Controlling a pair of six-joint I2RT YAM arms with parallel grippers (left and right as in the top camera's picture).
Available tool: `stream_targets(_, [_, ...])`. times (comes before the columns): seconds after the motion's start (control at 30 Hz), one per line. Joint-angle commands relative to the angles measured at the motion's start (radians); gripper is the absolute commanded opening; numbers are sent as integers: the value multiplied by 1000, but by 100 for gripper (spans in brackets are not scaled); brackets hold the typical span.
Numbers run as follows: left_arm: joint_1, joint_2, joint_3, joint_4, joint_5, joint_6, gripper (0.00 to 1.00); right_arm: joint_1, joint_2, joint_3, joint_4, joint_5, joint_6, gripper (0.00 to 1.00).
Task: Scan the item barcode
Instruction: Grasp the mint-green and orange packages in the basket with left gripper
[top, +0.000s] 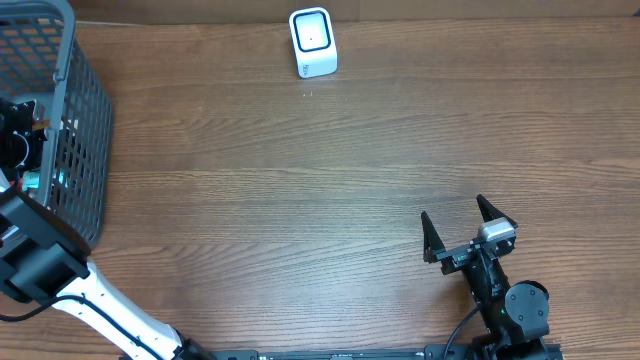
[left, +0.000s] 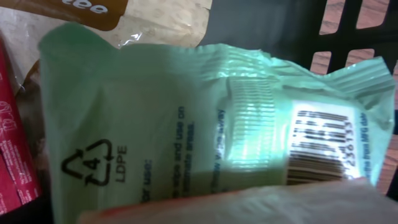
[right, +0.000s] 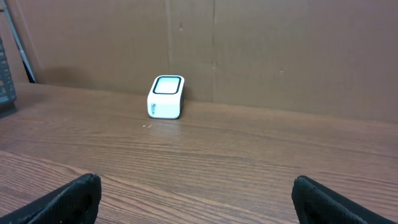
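Left hand (top: 22, 135): spread wide, down in basket (top: 85, 120) over green pouch (left: 186, 124), to pick it
Right hand (top: 453, 212): apart, empty, parked clear
Scanner (top: 312, 42): window up, awaiting barcode (left: 317, 146)

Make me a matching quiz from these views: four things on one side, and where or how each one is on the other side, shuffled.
Things:
1 scanner
2 basket
3 green packet
4 right gripper

Places or states:
A open, near the front right of the table
B inside the basket, barcode showing
C far edge of the table
D left end of the table

Pairs: 1-C, 2-D, 3-B, 4-A
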Motion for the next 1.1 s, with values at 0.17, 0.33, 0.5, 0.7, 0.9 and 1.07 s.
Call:
stream_targets(0.17, [-6, 34, -16, 8, -34, -60, 89, -5, -8, -11, 3, -1, -4, 100])
stream_targets(0.33, [-6, 34, -16, 5, -34, -60, 63, -5, -8, -11, 3, -1, -4, 100])
stream_targets(0.5, [-6, 30, -15, 5, -35, -68, 57, -5, -8, -11, 3, -1, -4, 100])
stream_targets(0.7, [-6, -22, 5, 7, -35, -104, 56, -5, -8, -11, 3, -1, -4, 100])
stream_targets(0.9, [-6, -166, 12, 31, -72, -165, 55, -5, -8, -11, 3, -1, -4, 100])
stream_targets(1.07, [-6, -323, 12, 54, -85, -225, 55, -5, -8, -11, 3, -1, -4, 100])
